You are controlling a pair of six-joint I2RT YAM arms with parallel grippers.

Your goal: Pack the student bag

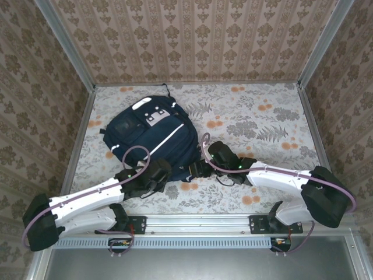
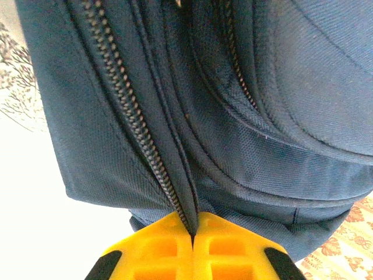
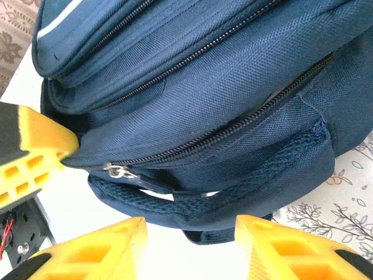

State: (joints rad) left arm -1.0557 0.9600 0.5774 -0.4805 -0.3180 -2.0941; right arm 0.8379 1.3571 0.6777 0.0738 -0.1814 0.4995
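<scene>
The student bag (image 1: 147, 135), navy with white stripes, lies flat on the floral table, left of centre. My left gripper (image 1: 165, 173) is at the bag's near edge. In the left wrist view its yellow fingers (image 2: 230, 245) meet around a fold of the bag (image 2: 268, 81) beside a closed zipper (image 2: 134, 128). My right gripper (image 1: 197, 169) is at the same edge, just to the right. In its wrist view it (image 3: 189, 236) stands open below the bag's padded handle (image 3: 233, 186), with a silver zipper pull (image 3: 116, 171) above it.
Patterned walls (image 1: 192, 35) enclose the table on three sides. A metal rail (image 1: 198, 224) runs along the near edge. The floral tabletop (image 1: 262, 122) to the right of the bag is bare. The left gripper's yellow finger (image 3: 35, 151) shows at the left of the right wrist view.
</scene>
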